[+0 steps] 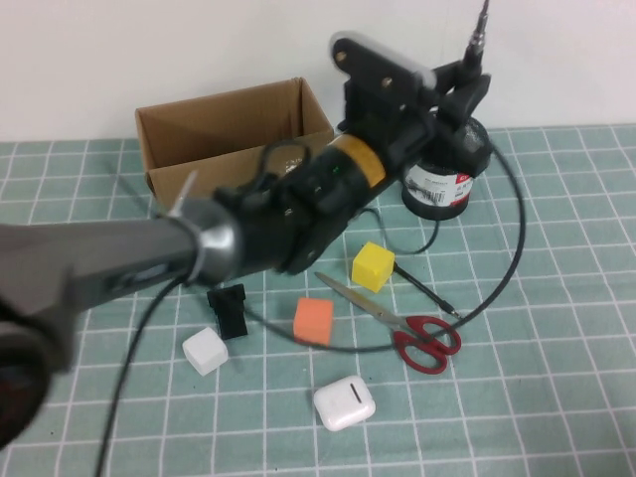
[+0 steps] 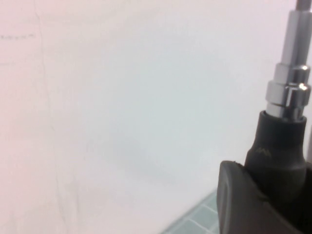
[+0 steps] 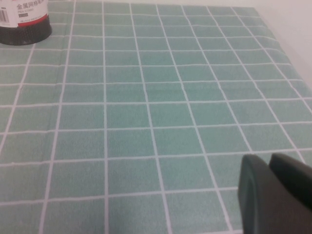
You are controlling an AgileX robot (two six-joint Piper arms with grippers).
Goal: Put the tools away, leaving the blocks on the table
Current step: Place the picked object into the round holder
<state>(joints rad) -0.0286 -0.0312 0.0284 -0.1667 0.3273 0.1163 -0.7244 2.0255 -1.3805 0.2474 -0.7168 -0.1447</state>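
Note:
My left gripper (image 1: 459,87) is raised over the black canister (image 1: 444,174) at the back right, shut on the black-handled screwdriver (image 1: 475,50), whose steel shaft points up. In the left wrist view the screwdriver's handle (image 2: 280,156) sits against one finger (image 2: 239,204). The red-handled scissors (image 1: 402,320) and the thin black pen-like tool (image 1: 427,290) lie on the table (image 1: 556,397). The yellow block (image 1: 373,265), orange block (image 1: 313,320) and white block (image 1: 205,350) rest on the mat. My right gripper (image 3: 265,163) is shut and empty, low over bare mat; it does not show in the high view.
An open cardboard box (image 1: 229,129) stands at the back left. A small black clip (image 1: 229,308) lies beside the white block, and a white glossy case (image 1: 344,402) sits near the front. A black cable (image 1: 517,229) hangs in a loop from my left arm.

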